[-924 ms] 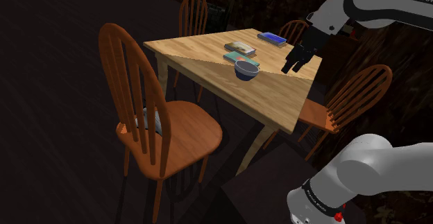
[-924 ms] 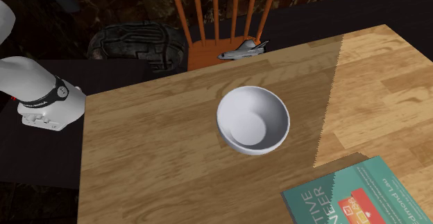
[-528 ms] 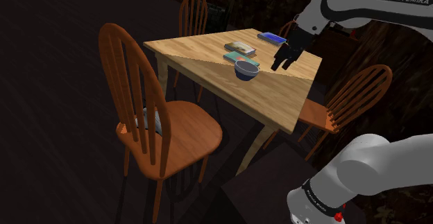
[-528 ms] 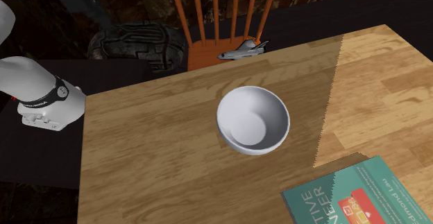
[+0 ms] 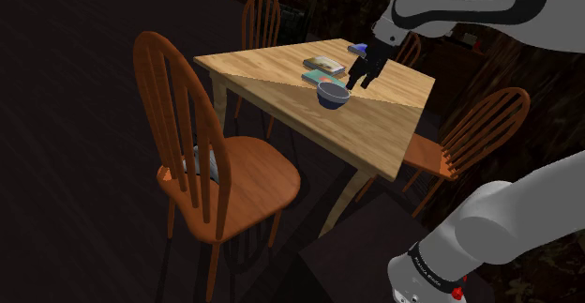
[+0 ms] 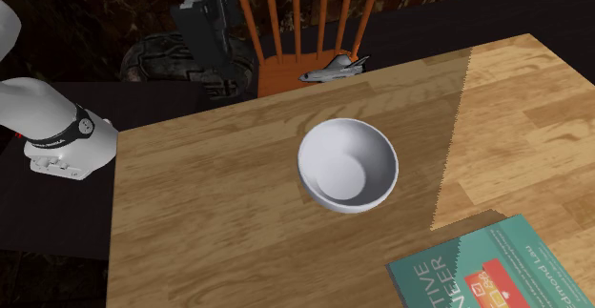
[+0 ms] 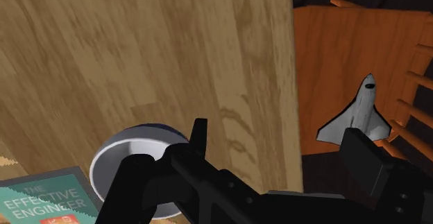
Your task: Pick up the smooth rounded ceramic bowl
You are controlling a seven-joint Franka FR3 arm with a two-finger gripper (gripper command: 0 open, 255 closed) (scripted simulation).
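A white rounded bowl [image 6: 347, 163] with a bluish outside [image 5: 333, 95] stands upright on the wooden table [image 5: 281, 67], near the edge on the arm's side. My black gripper [image 5: 360, 78] hangs above the table just to the shoulder view's right of the bowl, fingers apart and holding nothing. In the second exterior view the gripper [image 6: 215, 53] comes in at the upper left, beyond the table edge from the bowl. In the wrist view the bowl [image 7: 128, 157] lies beside one finger [image 7: 200, 134], outside the open gripper [image 7: 277, 138].
A teal book [image 6: 482, 270] lies close to the bowl, with more books [image 5: 325, 64] behind it. Wooden chairs [image 5: 202, 151] stand round the table. One chair seat [image 7: 333, 70] holds a toy space shuttle [image 7: 357, 112]. A dark lumpy object [image 6: 162, 58] sits on the floor.
The arm has swung to the shoulder view's left, bringing the gripper from the table's far edge to just beside the bowl. The gripper has entered the second exterior view. The bowl has not moved.
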